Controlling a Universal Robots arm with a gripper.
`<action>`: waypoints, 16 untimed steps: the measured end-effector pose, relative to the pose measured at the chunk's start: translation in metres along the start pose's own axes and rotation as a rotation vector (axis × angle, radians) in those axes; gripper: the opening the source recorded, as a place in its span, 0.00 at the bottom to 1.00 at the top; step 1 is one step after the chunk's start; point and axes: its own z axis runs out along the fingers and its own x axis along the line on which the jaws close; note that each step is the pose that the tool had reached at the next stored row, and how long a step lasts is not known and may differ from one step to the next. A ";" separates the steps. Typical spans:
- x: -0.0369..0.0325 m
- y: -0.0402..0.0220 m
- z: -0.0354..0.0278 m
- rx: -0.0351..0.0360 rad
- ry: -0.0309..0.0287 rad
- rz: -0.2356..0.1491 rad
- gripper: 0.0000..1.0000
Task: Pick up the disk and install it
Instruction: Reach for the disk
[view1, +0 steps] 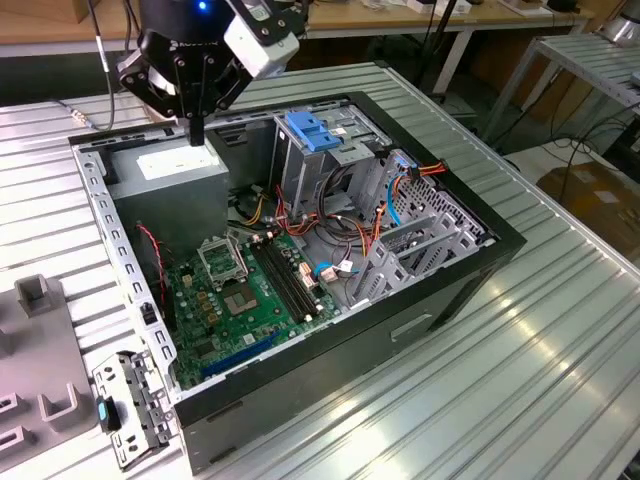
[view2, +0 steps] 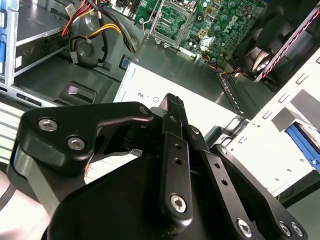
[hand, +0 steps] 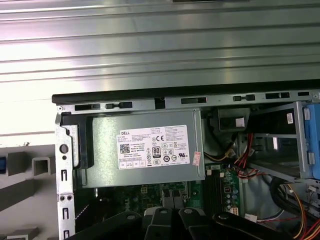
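Hovering my hand (view2: 174, 102), fingers together and empty, just above the power-supply box (view2: 200, 100), I judge the disk (view2: 306, 144) is the blue-railed piece beyond the case wall (view2: 265, 145); I should part the fingers before descending squarely onto it

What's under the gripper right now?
The grey metal power-supply box with a white sticker, in a corner of the open black computer case. The black gripper hangs over its top; contact is unclear. Whatever lies beneath the box is covered.
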 end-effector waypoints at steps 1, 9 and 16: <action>0.0001 0.0000 0.0000 0.0000 0.0000 0.000 0.11; 0.0019 -0.0001 -0.0001 0.0000 0.0000 0.000 0.11; 0.0032 -0.0002 -0.0001 0.0000 0.0000 0.000 0.11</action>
